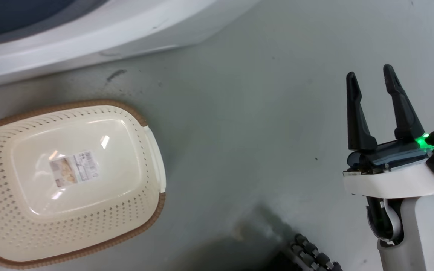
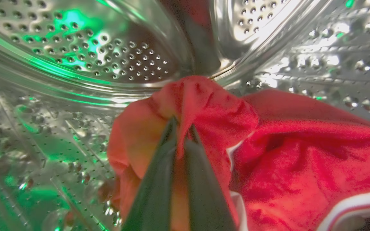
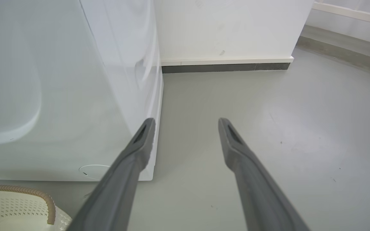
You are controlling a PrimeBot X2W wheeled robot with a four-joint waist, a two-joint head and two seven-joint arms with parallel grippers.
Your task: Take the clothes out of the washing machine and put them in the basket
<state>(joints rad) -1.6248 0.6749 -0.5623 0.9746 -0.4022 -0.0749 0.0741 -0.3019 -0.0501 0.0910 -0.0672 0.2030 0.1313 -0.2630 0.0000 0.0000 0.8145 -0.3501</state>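
Left wrist view is showing the left gripper (image 2: 181, 129) pinching the clothes (image 2: 300, 160) mid-frame, likely needing a lift out toward the basket (image 1: 89, 103).

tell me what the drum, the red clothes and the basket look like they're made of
The washing machine drum looks like polished steel: mirror-bright, with punched holes. The clothes are soft red fabric, matte, creased into folds, with a white striped hem. The basket is probably moulded plastic, cream, slightly glossy, with perforated walls; its brown rim looks woven but may be plastic too.
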